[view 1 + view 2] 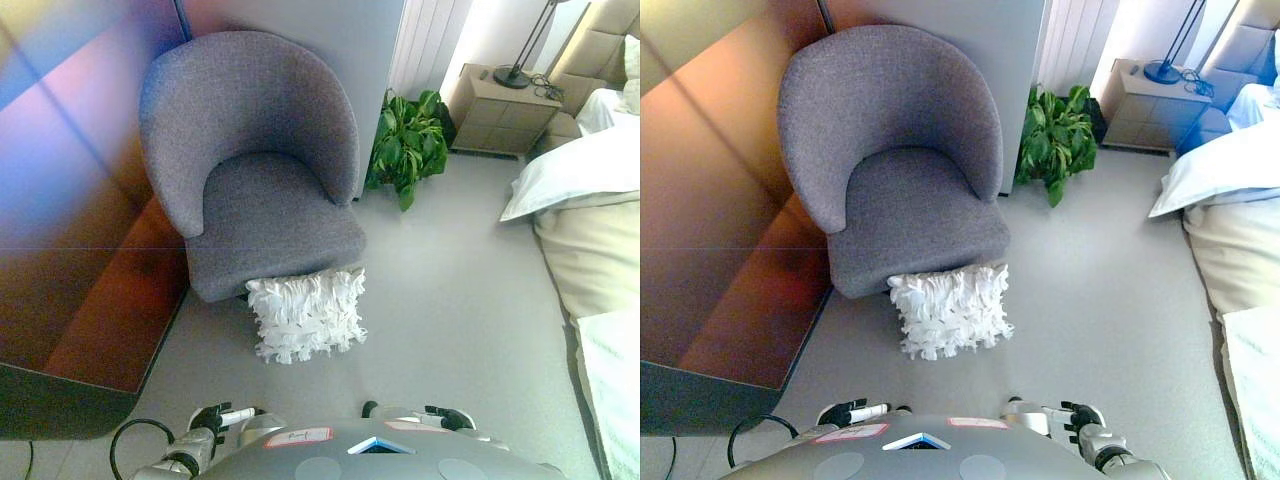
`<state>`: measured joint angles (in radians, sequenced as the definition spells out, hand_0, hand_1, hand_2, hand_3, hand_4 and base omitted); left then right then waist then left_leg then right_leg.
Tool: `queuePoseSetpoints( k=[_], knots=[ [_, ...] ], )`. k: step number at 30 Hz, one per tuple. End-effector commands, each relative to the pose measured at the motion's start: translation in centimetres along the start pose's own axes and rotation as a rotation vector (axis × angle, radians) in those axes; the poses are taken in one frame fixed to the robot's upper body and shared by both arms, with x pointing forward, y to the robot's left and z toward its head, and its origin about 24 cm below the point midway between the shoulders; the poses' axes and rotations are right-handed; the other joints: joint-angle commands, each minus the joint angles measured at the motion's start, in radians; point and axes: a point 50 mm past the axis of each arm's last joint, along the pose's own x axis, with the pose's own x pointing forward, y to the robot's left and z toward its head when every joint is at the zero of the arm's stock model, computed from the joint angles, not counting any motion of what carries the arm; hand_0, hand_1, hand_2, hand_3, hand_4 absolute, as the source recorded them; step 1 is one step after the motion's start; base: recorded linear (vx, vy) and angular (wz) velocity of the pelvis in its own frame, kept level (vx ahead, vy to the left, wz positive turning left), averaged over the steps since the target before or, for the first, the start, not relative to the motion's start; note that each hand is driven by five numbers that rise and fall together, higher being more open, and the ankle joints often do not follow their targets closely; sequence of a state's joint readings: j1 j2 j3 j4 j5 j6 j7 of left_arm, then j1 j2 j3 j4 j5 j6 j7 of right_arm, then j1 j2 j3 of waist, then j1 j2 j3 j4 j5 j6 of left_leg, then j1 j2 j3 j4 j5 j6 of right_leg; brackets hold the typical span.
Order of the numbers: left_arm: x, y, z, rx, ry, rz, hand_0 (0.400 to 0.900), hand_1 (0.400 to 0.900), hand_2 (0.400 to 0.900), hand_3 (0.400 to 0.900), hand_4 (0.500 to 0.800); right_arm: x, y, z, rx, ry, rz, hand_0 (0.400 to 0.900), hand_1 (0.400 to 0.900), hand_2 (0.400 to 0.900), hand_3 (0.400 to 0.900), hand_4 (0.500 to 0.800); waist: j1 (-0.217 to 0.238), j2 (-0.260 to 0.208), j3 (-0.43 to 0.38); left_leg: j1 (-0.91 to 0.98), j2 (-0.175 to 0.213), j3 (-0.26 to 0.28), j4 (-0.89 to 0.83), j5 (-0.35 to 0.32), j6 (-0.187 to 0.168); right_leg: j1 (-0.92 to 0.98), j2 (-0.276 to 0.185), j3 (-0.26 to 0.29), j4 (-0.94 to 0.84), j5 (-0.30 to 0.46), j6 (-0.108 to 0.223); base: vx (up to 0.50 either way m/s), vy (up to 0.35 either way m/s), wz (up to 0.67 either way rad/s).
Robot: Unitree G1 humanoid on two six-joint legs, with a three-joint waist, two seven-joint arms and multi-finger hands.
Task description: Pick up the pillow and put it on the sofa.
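A white ruffled pillow (306, 314) lies on the grey floor, leaning against the front edge of a grey round-backed armchair (262, 165) whose seat is bare. My left hand (215, 418) and right hand (1078, 416) show at the bottom of the view, close to my body and well short of the pillow. Both hold nothing and their fingers look relaxed.
A wooden wall panel (70, 250) runs along the left. A green potted plant (408, 145) stands right of the armchair. A bed with pale pillows (590, 200) fills the right side, with a bedside table (500, 95) and lamp behind it.
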<state>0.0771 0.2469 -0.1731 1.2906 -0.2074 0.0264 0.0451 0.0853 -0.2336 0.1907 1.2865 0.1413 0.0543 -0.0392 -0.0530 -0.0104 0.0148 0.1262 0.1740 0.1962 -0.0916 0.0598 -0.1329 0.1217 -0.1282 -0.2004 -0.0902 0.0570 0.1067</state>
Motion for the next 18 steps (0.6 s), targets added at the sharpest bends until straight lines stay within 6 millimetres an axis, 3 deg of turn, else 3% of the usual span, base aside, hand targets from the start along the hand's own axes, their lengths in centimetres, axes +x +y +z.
queuePoseSetpoints(
  k=[1, 8, 9, 12, 13, 17, 18],
  knots=[
    [0.2, 0.8, 2.6, 0.027, -0.054, 0.025, 0.9, 0.9, 0.9, 0.9, 0.8, 0.2, -0.8, 3.3, -0.04, -0.065, -0.039, 0.9, 0.9, 0.9, 0.9, 0.8, 0.0, 0.02, 0.047, 0.041, -0.08, 0.022, 0.004, -0.063, 0.094, 0.004, 0.06, 0.004, 0.077, -0.078, -0.023, 0.02, -0.05, 0.0],
    [0.2, 1.0, 4.1, 0.022, -0.101, 0.031, 0.9, 0.9, 0.9, 0.9, 0.8, 0.1, -0.9, 4.3, -0.027, -0.089, -0.047, 0.9, 0.9, 0.9, 0.9, 0.8, -0.014, 0.01, 0.078, 0.002, -0.034, 0.011, 0.092, -0.055, 0.087, -0.062, 0.098, 0.048, 0.216, -0.144, -0.059, 0.0, -0.116, 0.07],
    [0.2, 1.1, 4.3, 0.0, -0.109, 0.039, 0.9, 0.9, 0.9, 0.9, 0.8, 0.1, -1.1, 4.5, -0.026, -0.098, -0.051, 0.9, 0.9, 0.9, 0.9, 0.8, -0.016, -0.004, 0.086, -0.014, -0.015, 0.021, 0.165, -0.063, 0.083, -0.069, 0.098, 0.052, 0.224, -0.146, -0.071, 0.01, -0.196, 0.1],
    [0.1, 1.3, 4.6, -0.056, -0.141, 0.048, 0.9, 0.9, 0.9, 0.9, 0.8, 0.1, -1.7, 5.0, -0.062, -0.128, -0.064, 0.9, 0.9, 0.9, 0.9, 0.8, 0.005, -0.036, 0.13, -0.166, 0.051, 0.033, 0.445, 0.017, 0.069, -0.05, 0.109, 0.05, 0.257, -0.165, -0.118, 0.08, -0.214, 0.04],
    [0.1, 1.3, 4.6, -0.059, -0.145, 0.048, 0.9, 0.9, 0.9, 0.9, 0.8, 0.0, -2.0, 5.1, -0.06, -0.13, -0.071, 0.9, 0.9, 0.9, 0.9, 0.8, 0.013, -0.033, 0.149, -0.202, 0.061, 0.039, 0.465, 0.019, 0.054, -0.028, 0.119, 0.049, 0.274, -0.191, -0.117, 0.22, -0.115, 0.01],
    [0.1, 1.7, 3.2, -0.086, -0.11, 0.055, 0.9, 0.9, 0.9, 0.9, 0.8, 0.0, -2.8, 4.9, -0.032, -0.148, -0.083, 0.9, 0.9, 0.9, 0.9, 0.8, 0.044, 0.001, 0.182, -0.239, 0.077, 0.122, 0.243, 0.134, 0.023, 0.054, 0.155, -0.003, 0.29, -0.244, -0.104, 0.34, 0.026, -0.04],
    [0.1, 1.7, 2.6, -0.087, -0.095, 0.057, 0.9, 0.9, 0.9, 0.9, 0.8, 0.0, -2.9, 4.6, -0.021, -0.152, -0.084, 0.9, 0.9, 0.9, 0.9, 0.8, 0.052, 0.009, 0.179, -0.252, 0.069, 0.125, 0.154, 0.158, 0.0, 0.088, 0.163, -0.004, 0.298, -0.288, -0.097, 0.47, 0.098, -0.12]
  ],
)
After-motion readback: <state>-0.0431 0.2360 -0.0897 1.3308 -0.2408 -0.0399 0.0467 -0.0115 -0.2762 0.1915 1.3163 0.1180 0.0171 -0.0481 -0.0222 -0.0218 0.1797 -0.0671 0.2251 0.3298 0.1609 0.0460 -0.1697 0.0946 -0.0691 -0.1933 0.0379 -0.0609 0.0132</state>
